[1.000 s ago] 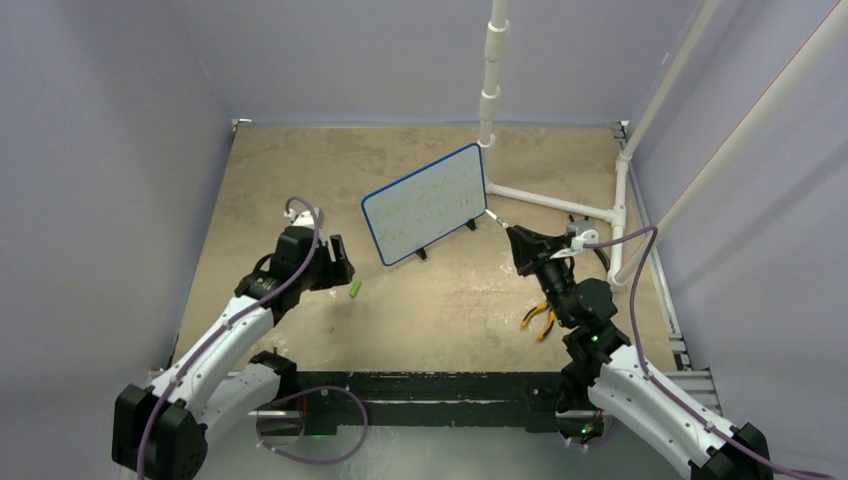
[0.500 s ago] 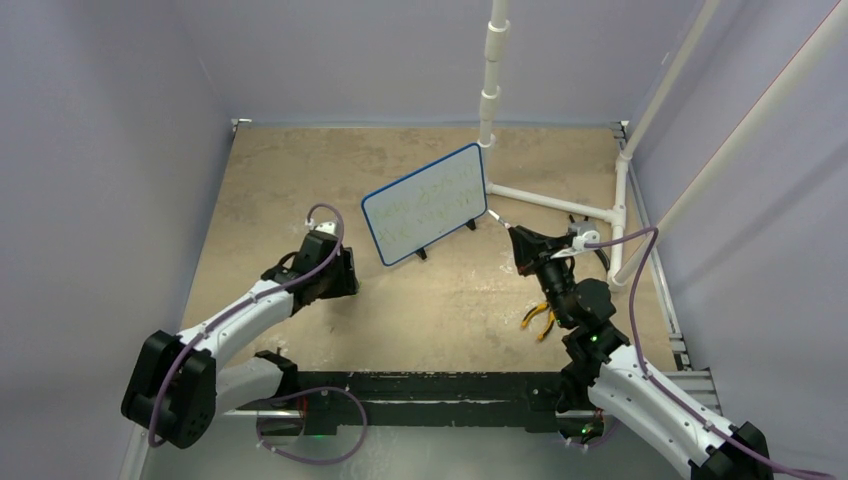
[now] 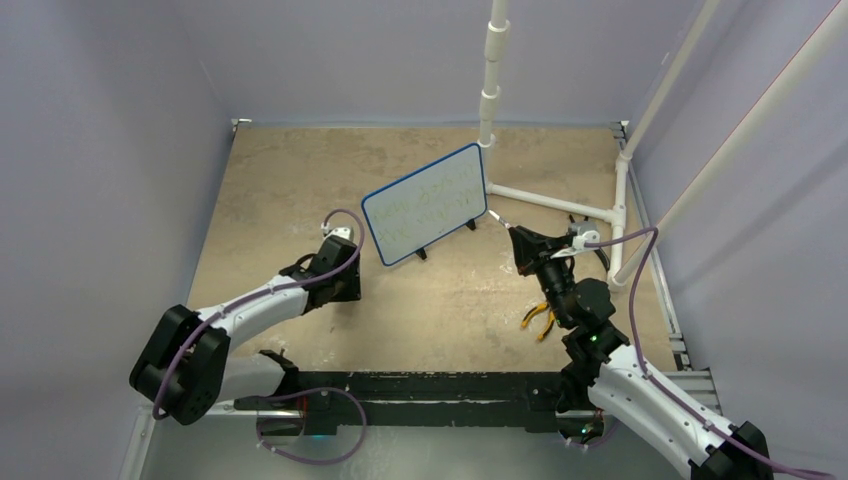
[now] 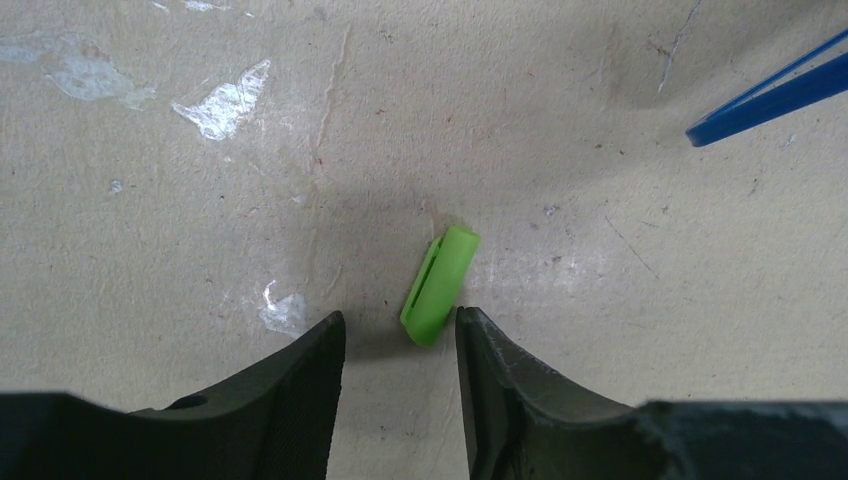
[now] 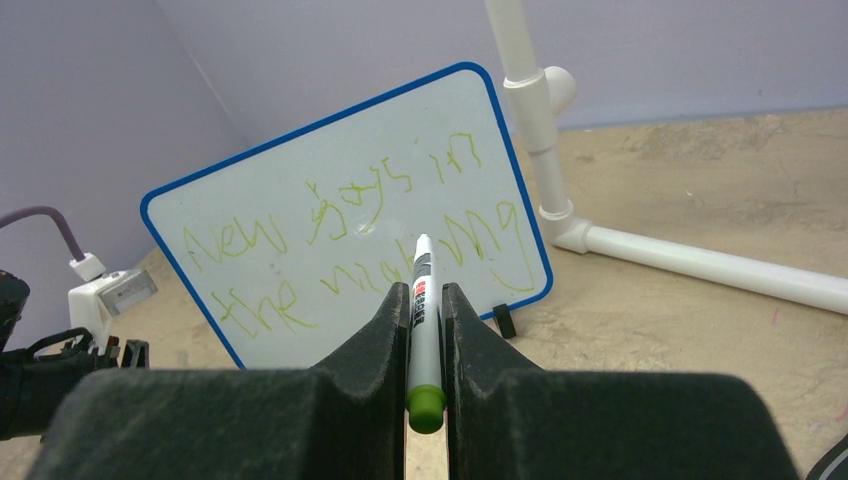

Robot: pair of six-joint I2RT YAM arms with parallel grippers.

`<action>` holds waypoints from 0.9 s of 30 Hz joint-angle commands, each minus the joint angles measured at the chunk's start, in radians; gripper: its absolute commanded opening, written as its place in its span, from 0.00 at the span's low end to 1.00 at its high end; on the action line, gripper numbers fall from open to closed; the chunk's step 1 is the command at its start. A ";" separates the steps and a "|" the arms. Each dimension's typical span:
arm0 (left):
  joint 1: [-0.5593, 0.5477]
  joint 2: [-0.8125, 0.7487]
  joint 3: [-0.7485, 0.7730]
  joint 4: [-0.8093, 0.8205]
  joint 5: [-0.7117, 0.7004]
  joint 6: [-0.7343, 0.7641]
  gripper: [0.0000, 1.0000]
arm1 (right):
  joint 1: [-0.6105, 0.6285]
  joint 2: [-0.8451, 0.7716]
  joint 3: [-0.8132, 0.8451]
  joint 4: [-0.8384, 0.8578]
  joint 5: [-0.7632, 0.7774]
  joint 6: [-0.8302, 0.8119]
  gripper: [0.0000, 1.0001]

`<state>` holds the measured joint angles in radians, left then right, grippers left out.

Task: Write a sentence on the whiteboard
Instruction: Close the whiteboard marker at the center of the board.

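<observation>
The whiteboard (image 3: 425, 205) stands tilted on its black feet at mid-table, blue-framed. The sentence (image 5: 340, 240) runs across it in two rows of thin green writing. My right gripper (image 5: 425, 300) is shut on a white marker (image 5: 422, 290) with a green end, and the marker's tip points at the board from just in front of it. My left gripper (image 4: 400, 335) is low over the table with its jaws open. A green marker cap (image 4: 440, 285) lies on the surface with its near end between the fingertips, close against the right one. In the top view the left gripper (image 3: 345, 285) hides the cap.
A white pipe frame (image 3: 545, 195) runs behind and to the right of the board. A yellow-handled tool (image 3: 540, 320) lies on the table beside the right arm. A corner of the board's blue frame (image 4: 770, 100) shows at the upper right of the left wrist view.
My left arm has swung right and down over the green cap, which now sits under the gripper, and its jaws have narrowed. The right arm, marker and board are unmoved.
</observation>
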<state>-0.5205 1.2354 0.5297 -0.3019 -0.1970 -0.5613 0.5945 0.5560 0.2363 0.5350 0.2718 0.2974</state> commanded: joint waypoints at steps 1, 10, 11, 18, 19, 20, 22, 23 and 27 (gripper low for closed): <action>-0.026 0.037 0.021 0.005 -0.053 0.003 0.41 | 0.002 0.004 -0.007 0.017 0.021 0.011 0.00; -0.082 0.079 0.046 -0.012 -0.088 0.008 0.23 | 0.002 0.007 -0.008 0.014 0.029 0.014 0.00; -0.085 0.081 0.042 -0.013 -0.085 0.004 0.14 | 0.002 0.006 -0.008 0.013 0.028 0.015 0.00; -0.088 -0.009 0.031 -0.036 -0.070 -0.048 0.00 | 0.002 -0.012 -0.006 -0.004 0.015 0.026 0.00; -0.088 -0.054 0.029 -0.041 -0.066 -0.058 0.00 | 0.002 -0.012 -0.005 -0.006 0.008 0.029 0.00; -0.087 -0.099 0.030 -0.046 -0.060 -0.065 0.00 | 0.002 -0.013 -0.003 -0.010 -0.002 0.033 0.00; -0.088 -0.191 0.042 -0.062 -0.051 -0.065 0.00 | 0.002 -0.013 0.009 -0.027 -0.020 0.038 0.00; -0.088 -0.232 0.053 -0.070 -0.049 -0.058 0.00 | 0.002 -0.012 0.017 -0.041 -0.032 0.043 0.00; -0.088 -0.359 0.139 -0.125 -0.031 0.017 0.00 | 0.002 -0.014 0.077 -0.133 -0.099 0.060 0.00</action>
<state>-0.6037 0.9764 0.5716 -0.3851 -0.2546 -0.5896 0.5945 0.5537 0.2375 0.4816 0.2428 0.3290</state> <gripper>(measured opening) 0.061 0.137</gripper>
